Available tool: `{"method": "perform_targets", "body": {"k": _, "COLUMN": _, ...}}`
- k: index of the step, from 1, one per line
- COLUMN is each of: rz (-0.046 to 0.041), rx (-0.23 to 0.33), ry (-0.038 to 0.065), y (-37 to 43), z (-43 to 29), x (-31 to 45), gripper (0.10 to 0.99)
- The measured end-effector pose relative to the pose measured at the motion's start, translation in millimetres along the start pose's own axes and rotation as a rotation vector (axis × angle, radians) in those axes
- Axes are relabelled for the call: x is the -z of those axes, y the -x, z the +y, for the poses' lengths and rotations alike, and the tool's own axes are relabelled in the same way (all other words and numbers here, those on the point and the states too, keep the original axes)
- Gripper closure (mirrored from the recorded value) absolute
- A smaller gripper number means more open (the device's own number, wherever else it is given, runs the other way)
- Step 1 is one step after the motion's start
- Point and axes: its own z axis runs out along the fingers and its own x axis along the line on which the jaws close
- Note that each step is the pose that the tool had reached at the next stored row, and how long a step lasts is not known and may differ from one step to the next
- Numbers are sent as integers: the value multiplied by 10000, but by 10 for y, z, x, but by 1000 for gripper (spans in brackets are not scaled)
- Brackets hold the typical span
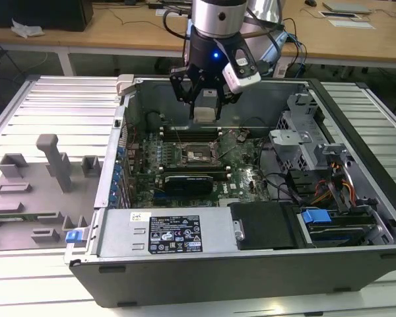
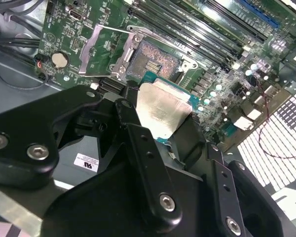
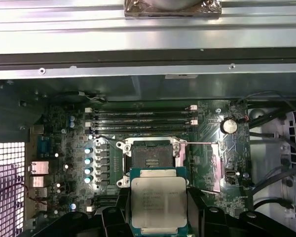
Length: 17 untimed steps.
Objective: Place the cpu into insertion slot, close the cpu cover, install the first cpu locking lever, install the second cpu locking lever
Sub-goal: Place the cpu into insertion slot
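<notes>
Clamped in the hand (image 3: pixel 159 217), the cpu (image 3: pixel 158 200) is held above the empty insertion slot (image 3: pixel 150 154); the cpu cover (image 2: pixel 91 47) is raised; no step is completed.

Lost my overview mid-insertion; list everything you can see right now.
cpu: one, silver-topped, gripped above the motherboard, not seated.
insertion slot: one, dark, silvery rim, on the motherboard, empty.
cpu cover: one, silvery, swung open beside the slot.
memory slots: several, black, alongside the slot.
coin battery: one, silver, on the motherboard.
computer case: one, black and grey, lying open.
end effector: one, black, shut on the cpu.
</notes>
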Motion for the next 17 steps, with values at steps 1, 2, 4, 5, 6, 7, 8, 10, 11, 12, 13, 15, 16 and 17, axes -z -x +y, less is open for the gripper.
{"method": "perform_targets", "body": {"k": 1, "rz": -14, "rx": 1, "ry": 0, "y": -1, "z": -2, "x": -20, "gripper": 545}}
{"method": "perform_targets", "body": {"k": 2, "rz": -25, "rx": 2, "ry": 0, "y": -1, "z": -3, "x": -34, "gripper": 545}}
{"method": "perform_targets", "body": {"k": 4, "rz": -54, "rx": 5, "ry": 1, "y": -2, "z": -6, "x": -67, "gripper": 545}}
{"method": "perform_targets", "body": {"k": 5, "rz": -76, "rx": 6, "ry": 2, "y": -2, "z": -6, "x": -85, "gripper": 545}}
{"method": "perform_targets", "body": {"k": 6, "rz": -90, "rx": 8, "ry": 2, "y": -3, "z": -6, "x": -96, "gripper": 545}}
{"method": "perform_targets", "body": {"k": 7, "rz": -119, "rx": 13, "ry": 3, "y": -7, "z": -4, "x": -120, "gripper": 545}}
{"method": "perform_targets", "body": {"k": 8, "rz": -140, "rx": 15, "ry": 4, "y": -12, "z": -4, "x": -144, "gripper": 545}}
{"method": "perform_targets", "body": {"k": 10, "rz": -149, "rx": 16, "ry": 3, "y": -24, "z": -7, "x": -192, "gripper": 545}}
{"method": "perform_targets", "body": {"k": 11, "rz": -150, "rx": 16, "ry": 2, "y": -28, "z": -9, "x": -215, "gripper": 545}}
{"method": "perform_targets", "body": {"k": 12, "rz": -150, "rx": 17, "ry": -4, "y": -32, "z": -12, "x": -250, "gripper": 545}}
{"method": "perform_targets", "body": {"k": 13, "rz": -150, "rx": 16, "ry": -13, "y": -34, "z": -13, "x": -265, "gripper": 545}}
{"method": "perform_targets", "body": {"k": 15, "rz": -151, "rx": 13, "ry": -36, "y": -34, "z": -15, "x": -290, "gripper": 545}}
{"method": "perform_targets", "body": {"k": 16, "rz": -155, "rx": -28, "ry": -37, "y": -35, "z": -16, "x": -300, "gripper": 545}}
{"method": "perform_targets", "body": {"k": 17, "rz": -166, "rx": -164, "ry": -38, "y": -35, "z": -16, "x": -308, "gripper": 545}}
